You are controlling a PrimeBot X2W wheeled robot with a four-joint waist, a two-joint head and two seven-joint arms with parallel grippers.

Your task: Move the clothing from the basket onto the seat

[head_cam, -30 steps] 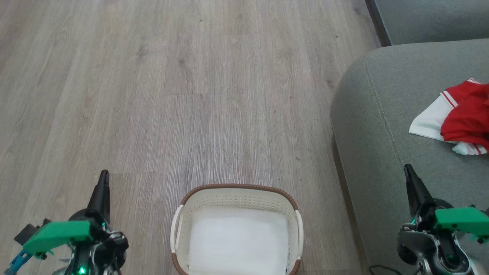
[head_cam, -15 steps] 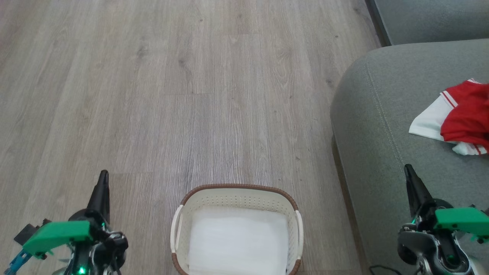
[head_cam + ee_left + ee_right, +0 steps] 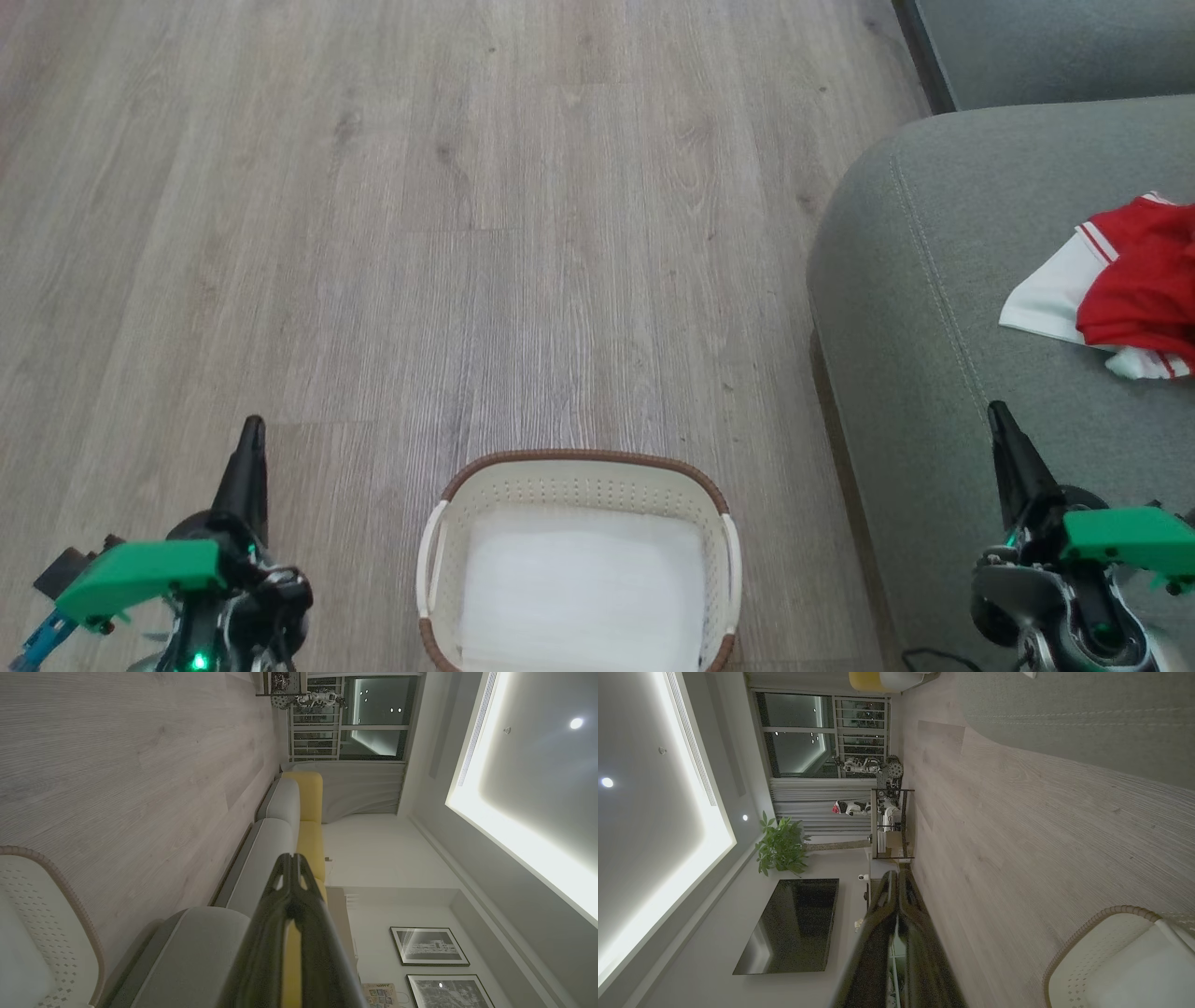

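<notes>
Our left gripper point(image 3: 252, 427) and right gripper point(image 3: 996, 410) are closed, empty. The thin red white-trimmed clothing point(image 3: 1134, 280) may slide off the grey-green fabric seat point(image 3: 934, 280) at right.

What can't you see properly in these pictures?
- Red clothing on the seat, head view: the right edge cuts it off, so its full shape and any lettering stay unknown.
- Basket, head view: the bottom edge cuts off its near end, and its inside is washed out white.
- Framed pictures, left wrist view: too small and dim to make out.
</notes>
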